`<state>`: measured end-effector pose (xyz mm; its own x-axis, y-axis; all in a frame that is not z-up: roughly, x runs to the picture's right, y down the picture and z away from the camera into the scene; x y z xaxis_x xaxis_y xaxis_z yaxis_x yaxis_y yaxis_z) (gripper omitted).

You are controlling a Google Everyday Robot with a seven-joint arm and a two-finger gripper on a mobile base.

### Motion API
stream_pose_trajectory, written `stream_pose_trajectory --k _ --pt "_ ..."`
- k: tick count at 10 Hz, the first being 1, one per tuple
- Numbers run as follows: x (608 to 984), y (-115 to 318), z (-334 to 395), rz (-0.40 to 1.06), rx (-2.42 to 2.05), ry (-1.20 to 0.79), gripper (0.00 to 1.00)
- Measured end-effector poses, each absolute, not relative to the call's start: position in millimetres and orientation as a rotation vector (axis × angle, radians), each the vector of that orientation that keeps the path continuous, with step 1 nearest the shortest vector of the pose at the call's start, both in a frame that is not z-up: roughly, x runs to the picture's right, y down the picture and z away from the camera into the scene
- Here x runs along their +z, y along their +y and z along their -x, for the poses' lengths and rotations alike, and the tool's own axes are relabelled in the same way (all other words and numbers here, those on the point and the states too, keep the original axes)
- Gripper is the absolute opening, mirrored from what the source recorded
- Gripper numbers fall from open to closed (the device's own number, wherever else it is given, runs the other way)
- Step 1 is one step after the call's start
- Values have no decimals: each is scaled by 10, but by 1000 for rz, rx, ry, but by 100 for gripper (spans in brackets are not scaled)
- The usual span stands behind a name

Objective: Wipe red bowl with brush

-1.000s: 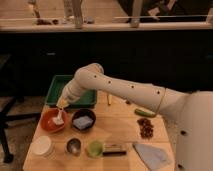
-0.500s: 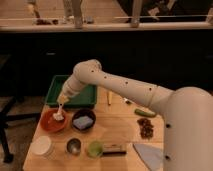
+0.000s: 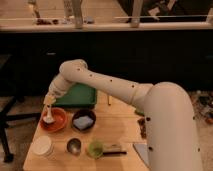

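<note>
Claw (image 3: 49,101) above red bowl (image 3: 53,120), brush (image 3: 48,119) head down inside it; handle gripped.

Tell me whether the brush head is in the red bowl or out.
In. The brush has its white head down inside the red bowl, hanging from the gripper just above the rim.

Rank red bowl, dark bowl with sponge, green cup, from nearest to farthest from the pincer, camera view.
The pincer hangs over the red bowl with the brush below it.
1. Red bowl: directly beneath, at the table's left edge.
2. Dark bowl with the blue sponge: just right of the red bowl.
3. Green cup: front of the table, right of the metal cup.
</note>
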<state>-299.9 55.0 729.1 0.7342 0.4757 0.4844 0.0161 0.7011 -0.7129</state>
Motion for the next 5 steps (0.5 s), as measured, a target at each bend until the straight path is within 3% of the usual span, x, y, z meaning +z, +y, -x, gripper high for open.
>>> stream_pose_trajectory --k 5 --pt "7079 647 2500 746 310 -684 0"
